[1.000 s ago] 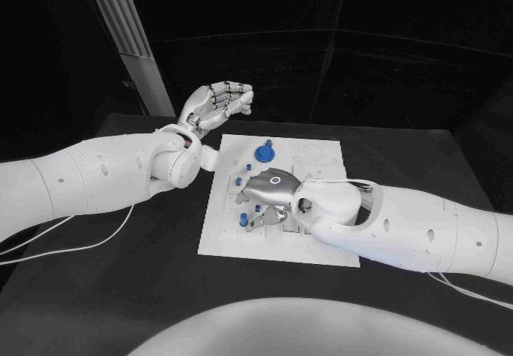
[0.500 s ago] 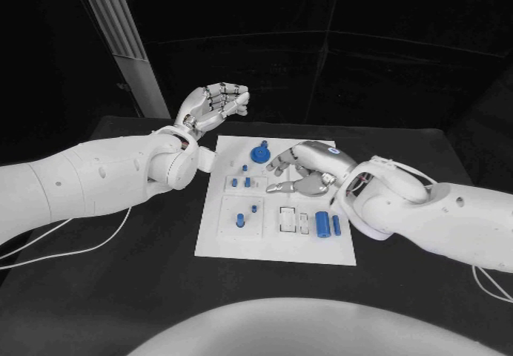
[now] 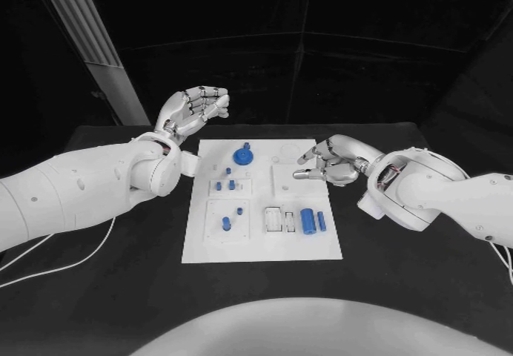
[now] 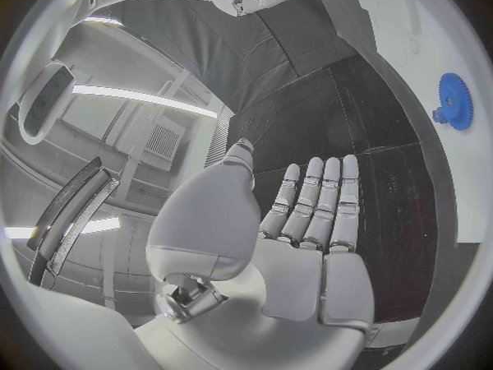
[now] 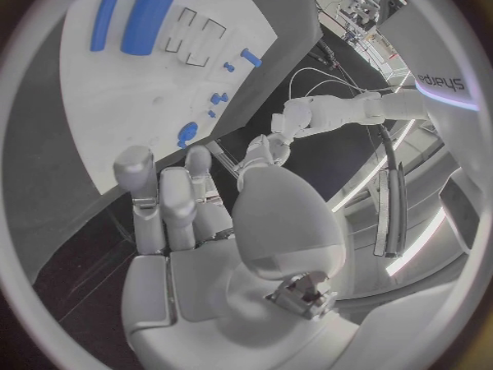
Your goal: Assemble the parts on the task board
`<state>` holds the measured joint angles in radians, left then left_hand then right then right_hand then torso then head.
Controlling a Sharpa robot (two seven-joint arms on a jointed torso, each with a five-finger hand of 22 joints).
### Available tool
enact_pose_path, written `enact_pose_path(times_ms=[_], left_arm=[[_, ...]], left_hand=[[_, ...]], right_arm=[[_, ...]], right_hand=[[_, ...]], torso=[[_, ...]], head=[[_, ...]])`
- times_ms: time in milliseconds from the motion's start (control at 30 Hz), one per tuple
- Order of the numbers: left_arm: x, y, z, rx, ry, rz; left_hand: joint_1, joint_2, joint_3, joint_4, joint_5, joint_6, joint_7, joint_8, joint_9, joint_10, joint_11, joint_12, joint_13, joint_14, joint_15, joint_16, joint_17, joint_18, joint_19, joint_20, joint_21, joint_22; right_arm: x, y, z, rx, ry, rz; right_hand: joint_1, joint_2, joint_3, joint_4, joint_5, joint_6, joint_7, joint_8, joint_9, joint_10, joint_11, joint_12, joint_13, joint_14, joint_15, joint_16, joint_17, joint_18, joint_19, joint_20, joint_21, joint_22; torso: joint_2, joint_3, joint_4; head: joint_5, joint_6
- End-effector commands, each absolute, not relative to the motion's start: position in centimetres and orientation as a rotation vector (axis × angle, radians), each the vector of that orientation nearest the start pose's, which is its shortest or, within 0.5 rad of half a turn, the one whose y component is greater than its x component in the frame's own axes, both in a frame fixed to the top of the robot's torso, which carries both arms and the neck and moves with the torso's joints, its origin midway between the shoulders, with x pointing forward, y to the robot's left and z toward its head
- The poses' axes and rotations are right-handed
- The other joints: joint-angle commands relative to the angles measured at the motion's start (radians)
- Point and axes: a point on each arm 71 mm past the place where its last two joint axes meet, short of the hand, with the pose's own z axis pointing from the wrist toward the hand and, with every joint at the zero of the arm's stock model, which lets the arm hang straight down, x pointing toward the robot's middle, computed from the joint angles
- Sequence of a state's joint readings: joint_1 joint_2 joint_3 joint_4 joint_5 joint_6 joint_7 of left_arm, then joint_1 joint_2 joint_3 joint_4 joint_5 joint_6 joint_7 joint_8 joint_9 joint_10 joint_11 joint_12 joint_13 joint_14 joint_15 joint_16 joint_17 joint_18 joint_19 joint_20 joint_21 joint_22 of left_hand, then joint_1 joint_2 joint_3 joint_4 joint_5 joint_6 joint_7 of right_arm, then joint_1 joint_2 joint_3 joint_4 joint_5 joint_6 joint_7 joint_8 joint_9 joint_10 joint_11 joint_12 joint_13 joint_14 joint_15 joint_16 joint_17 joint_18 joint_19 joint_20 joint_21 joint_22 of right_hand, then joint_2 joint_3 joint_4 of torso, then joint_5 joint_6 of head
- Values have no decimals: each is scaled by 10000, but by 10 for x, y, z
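The white task board (image 3: 262, 245) lies in the middle of the table. On it are a blue gear (image 3: 244, 156), several small blue pegs (image 3: 225, 222) at its left side, and a thick blue cylinder (image 3: 307, 220) beside a thinner one (image 3: 319, 219). My left hand (image 3: 193, 110) is raised beyond the board's far left corner, fingers apart and holding nothing. My right hand (image 3: 333, 162) hovers at the board's right edge, fingers loosely bent and holding nothing. The left wrist view shows the bare left palm (image 4: 298, 222) and the gear (image 4: 454, 100). The right wrist view shows the bare right palm (image 5: 195, 222) and the cylinder (image 5: 146, 22).
Two white rectangular slots (image 3: 279, 220) sit beside the cylinders on the board. Black table (image 3: 416, 297) surrounds the board on all sides. A white cable (image 3: 64, 256) trails off the table's left side under my left arm.
My right hand has lifted off the board's middle and drawn back to its right edge, uncovering the two blue cylinders. The left hand stays raised. The camera has shifted.
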<state>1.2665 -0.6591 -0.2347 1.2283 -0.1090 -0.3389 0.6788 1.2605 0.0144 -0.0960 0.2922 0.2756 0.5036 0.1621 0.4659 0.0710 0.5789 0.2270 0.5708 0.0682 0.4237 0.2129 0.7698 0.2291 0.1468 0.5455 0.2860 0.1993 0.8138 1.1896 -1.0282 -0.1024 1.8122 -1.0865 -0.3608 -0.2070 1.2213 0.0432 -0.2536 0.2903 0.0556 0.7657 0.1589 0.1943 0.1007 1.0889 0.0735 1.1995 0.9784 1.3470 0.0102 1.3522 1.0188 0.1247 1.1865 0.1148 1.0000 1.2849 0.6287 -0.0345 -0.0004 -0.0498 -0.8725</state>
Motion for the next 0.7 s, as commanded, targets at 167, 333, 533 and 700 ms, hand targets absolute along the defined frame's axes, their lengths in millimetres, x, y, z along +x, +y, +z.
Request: enact_pose_path(times_ms=[167,333,533,700], left_arm=[[524,202,-196,-6730,12057,-15429],[525,203,-197,-6744,12067,-15410],[524,204,-197,-6759,12074,-15389],[524,204,-198,-6779,12092,-15387]], left_hand=[[-18,106,-75,2,56,-83,1093,60,-13,-85,11,45,-12,-83,-24,77,-29,-67,44,5,-33,-18],[-18,111,-86,2,56,-97,1095,65,-14,-96,14,53,-13,-91,-22,89,-44,-68,45,5,-35,-19],[-18,111,-86,2,56,-97,1095,65,-14,-96,14,53,-13,-91,-22,89,-44,-68,45,5,-35,-19],[-18,111,-86,2,56,-97,1095,65,-14,-96,14,53,-13,-91,-22,89,-44,-68,45,5,-35,-19]], right_arm=[[412,-237,-218,3934,20510,6331],[405,-242,-223,4018,20855,5691],[398,-245,-225,3939,21201,5140],[393,-242,-230,3834,21784,4514]], right_hand=[[-815,-321,210,-12,-44,407,59,1707,561,4819,237,3713,5924,2238,351,2186,5520,-640,1912,256,3083,1764],[-1448,-860,909,37,178,896,13,2731,919,4819,256,3713,5924,2238,377,2186,5520,-1247,3843,370,5708,2859],[-1541,-632,1150,3,1222,1444,-272,3272,1222,4819,-5,3713,5924,2238,-4,2186,5520,-1247,3843,87,5708,2859],[-1226,-453,1183,-50,1539,1356,-299,3251,1298,4819,-48,3713,5924,2238,-85,2186,5520,-1247,3843,-23,5708,2859]], torso=[[0,-21,6],[4,-7,-27],[-7,-10,-18],[-4,-6,-26]], head=[[-413,-2],[-495,-2],[-547,-2],[-504,-2]])
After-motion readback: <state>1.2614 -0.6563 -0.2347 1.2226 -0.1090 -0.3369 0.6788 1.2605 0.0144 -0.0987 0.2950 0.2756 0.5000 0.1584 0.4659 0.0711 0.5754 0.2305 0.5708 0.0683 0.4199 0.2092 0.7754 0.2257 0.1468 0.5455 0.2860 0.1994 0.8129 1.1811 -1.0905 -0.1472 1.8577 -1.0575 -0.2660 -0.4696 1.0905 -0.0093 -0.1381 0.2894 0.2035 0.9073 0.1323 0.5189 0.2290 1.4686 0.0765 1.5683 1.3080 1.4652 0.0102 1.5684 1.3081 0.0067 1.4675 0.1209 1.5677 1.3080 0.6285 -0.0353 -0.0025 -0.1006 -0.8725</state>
